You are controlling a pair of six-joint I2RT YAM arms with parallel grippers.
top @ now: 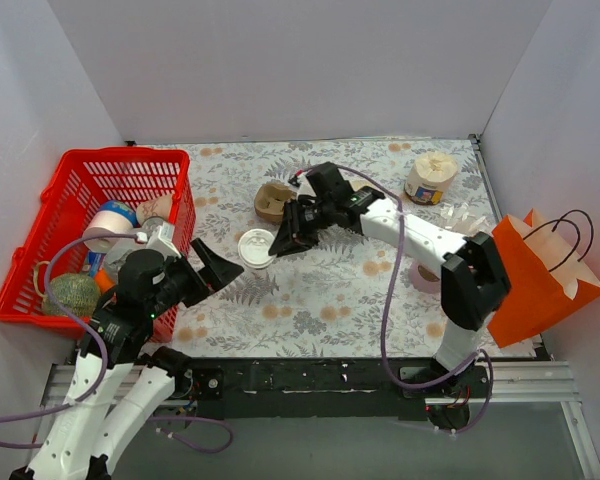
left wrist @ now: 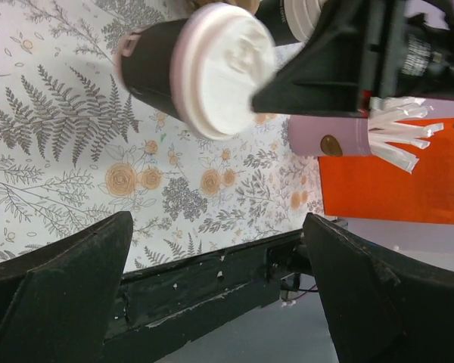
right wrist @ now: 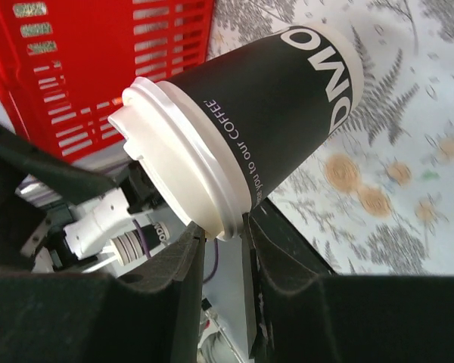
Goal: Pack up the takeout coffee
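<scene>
Overhead view facing down, both wrist views close on lidded cup (right wrist: 265, 128)

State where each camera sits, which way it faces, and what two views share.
Top external: above and behind, looking down on the table; left arm and right arm show.
Left wrist: faces the takeout coffee and orange bag; left gripper open.
Right wrist: faces the red basket; right gripper grips the coffee.
Shared: both wrists show the coffee.
</scene>
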